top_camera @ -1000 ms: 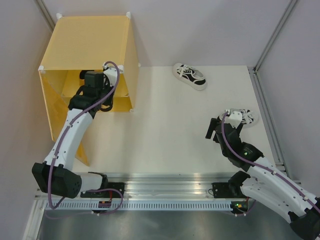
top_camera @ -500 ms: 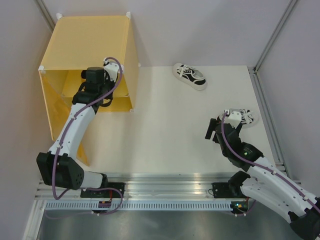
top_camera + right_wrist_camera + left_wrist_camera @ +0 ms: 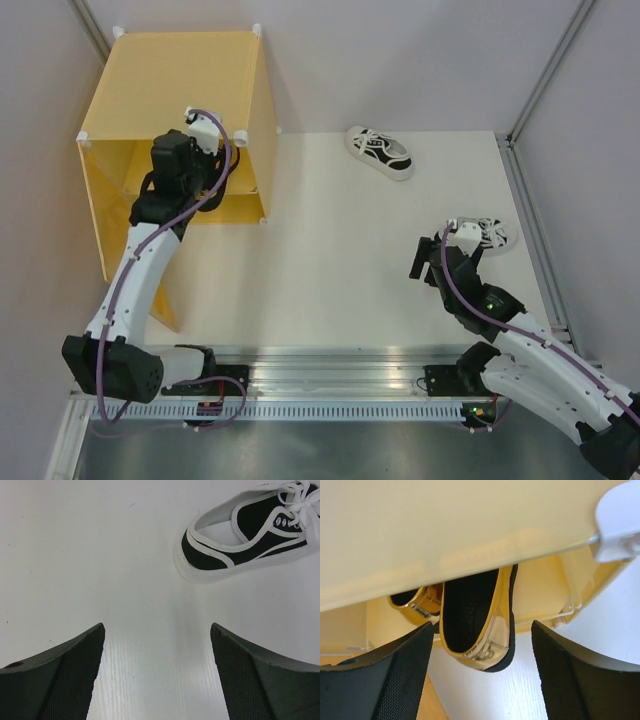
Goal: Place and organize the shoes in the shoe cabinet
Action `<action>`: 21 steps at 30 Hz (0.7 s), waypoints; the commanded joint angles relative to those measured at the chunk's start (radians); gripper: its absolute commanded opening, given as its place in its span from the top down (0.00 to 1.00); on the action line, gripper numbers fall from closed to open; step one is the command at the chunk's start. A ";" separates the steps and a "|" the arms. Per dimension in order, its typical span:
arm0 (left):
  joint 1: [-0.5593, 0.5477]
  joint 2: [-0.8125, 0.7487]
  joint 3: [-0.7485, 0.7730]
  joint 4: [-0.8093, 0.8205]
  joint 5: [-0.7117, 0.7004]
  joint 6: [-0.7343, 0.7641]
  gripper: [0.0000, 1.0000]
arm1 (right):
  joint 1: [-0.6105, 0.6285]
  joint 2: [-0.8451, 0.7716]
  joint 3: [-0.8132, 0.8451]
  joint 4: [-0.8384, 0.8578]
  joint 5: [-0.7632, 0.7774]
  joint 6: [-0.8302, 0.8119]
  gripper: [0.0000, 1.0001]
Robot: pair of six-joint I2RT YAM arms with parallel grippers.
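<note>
Shoe cabinet sits at the table's far-left corner, front open, its door swung out toward the near side. The left arm reaches into the opening from the front. In the top view its wrist covers the fingers.

Left wrist view: left gripper is spread wide and pinches nothing. One gold loafer lies straight ahead, between the two fingers. There are clear gaps on both sides and no contact. Its black inside faces the camera and its end pokes toward the gripper. The second gold loafer is just beside it on the left, mostly hidden under a pale cabinet panel. Both loafers are inside the cabinet; can't tell which level. A white corner connector is at the upper right.

Middle of the white table is bare. Far sneaker lies alone near the back edge, well apart from both grippers.

Right side: right gripper is low over the table with its jaws spread wide and nothing between them. Near sneaker lies on the table just to the right of the gripper, partly covered by the wrist in the top view. In the right wrist view this sneaker is ahead and off to the right of the gap, heel end nearest. It is near the right-hand finger but not touching it.
</note>
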 commanded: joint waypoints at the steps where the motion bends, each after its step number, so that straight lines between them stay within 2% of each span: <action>1: -0.002 -0.111 -0.006 -0.002 0.004 -0.107 0.17 | -0.003 0.000 -0.004 0.016 -0.004 -0.004 0.10; 6: -0.002 -0.273 -0.106 -0.056 -0.064 -0.327 0.17 | -0.001 -0.001 -0.009 0.018 -0.008 -0.001 0.10; 10: -0.001 -0.373 -0.262 -0.043 -0.070 -0.455 0.21 | -0.003 -0.007 -0.013 0.021 -0.012 0.002 0.10; 12: -0.002 -0.402 -0.365 0.015 -0.079 -0.475 0.21 | -0.003 -0.017 -0.018 0.027 -0.013 0.002 0.10; 13: -0.001 -0.440 -0.462 0.125 -0.102 -0.472 0.20 | -0.003 -0.020 -0.021 0.030 -0.015 0.002 0.10; 15: -0.001 -0.445 -0.515 0.206 -0.113 -0.466 0.20 | -0.003 -0.024 -0.022 0.032 -0.016 -0.001 0.10; 18: -0.001 -0.407 -0.539 0.298 -0.116 -0.451 0.21 | -0.003 -0.023 -0.022 0.030 -0.016 -0.002 0.10; 21: -0.001 -0.315 -0.516 0.318 -0.143 -0.428 0.22 | -0.003 -0.033 -0.026 0.033 -0.018 -0.004 0.10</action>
